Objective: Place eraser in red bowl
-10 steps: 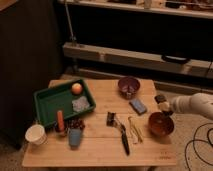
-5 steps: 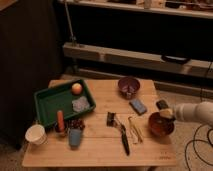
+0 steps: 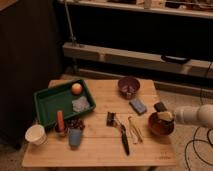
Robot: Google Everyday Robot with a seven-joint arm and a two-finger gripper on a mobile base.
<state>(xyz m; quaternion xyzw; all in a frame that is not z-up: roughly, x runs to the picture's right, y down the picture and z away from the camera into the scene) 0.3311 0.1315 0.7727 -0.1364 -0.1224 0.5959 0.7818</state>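
The tabletop (image 3: 100, 145) spread out from the pincer (image 3: 165, 116), which worked at one end of it. The green tray (image 3: 45, 95) lay well apart from the pincer at the opposite end. The white arm (image 3: 197, 115) reached in behind the pincer from off the tabletop's edge. It had dropped lower over the last second, carrying the pincer from above the far rim down over the red bowl (image 3: 156, 131), which sat directly beneath it. The purple bowl (image 3: 128, 86) stood farther back, apart from the pincer. The white cup (image 3: 35, 134) sat at the corner farthest from it. The blue-grey pad (image 3: 138, 105) lay near the pincer, between the two bowls. The eraser (image 3: 160, 106) showed as a dark block just beside the pincer, at the bowl's far rim, and seemed to have travelled down with it. The pincer was nearly shut, but whether it was pinching the eraser could not be told. By that descent, the placing looked close, though the eraser did not yet appear to lie inside the bowl.
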